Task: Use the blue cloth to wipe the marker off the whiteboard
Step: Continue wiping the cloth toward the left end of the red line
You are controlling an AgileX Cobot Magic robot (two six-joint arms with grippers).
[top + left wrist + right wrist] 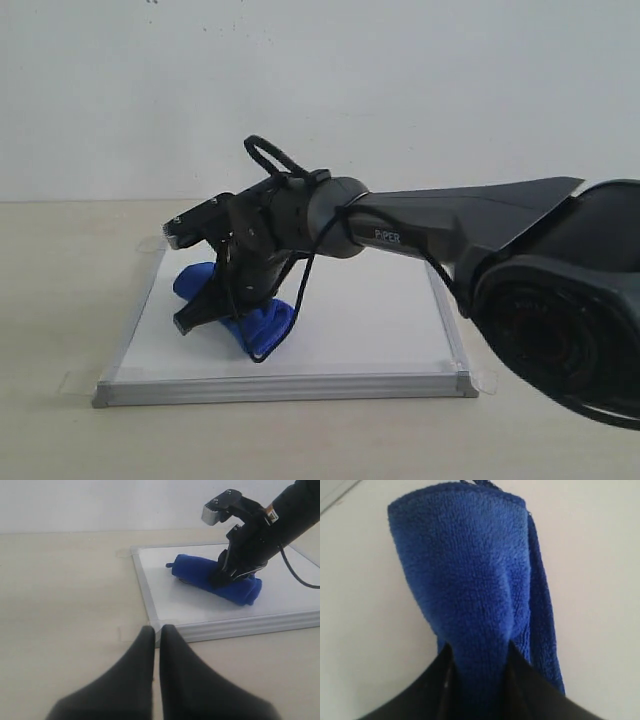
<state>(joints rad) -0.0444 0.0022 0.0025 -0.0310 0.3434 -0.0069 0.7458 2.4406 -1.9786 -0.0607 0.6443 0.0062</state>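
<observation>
Exterior view: the right gripper (222, 300) reaches across to the left part of the whiteboard (380, 320) and presses the cloth (265, 325) down onto the white surface. The right wrist view shows its two dark jaws pinching a fold of the blue pile, the rest of the bundle lying on the board ahead of them.

The left gripper (156, 630) sits low in the left wrist view, over the table (60, 590) just off the board's near corner. Its jaws are pressed together with nothing between them.

No red marker line shows in any view. It may lie under the cloth or the arm, or be gone; I cannot tell which.

The step in hand looks like the wipe itself, with the cloth gripped and in contact. The next move probably calls for a steady sideways stroke that keeps downward pressure so the cloth drags flat and does not roll. A lift afterwards would let the surface be checked.

There are no containers in view.
</observation>
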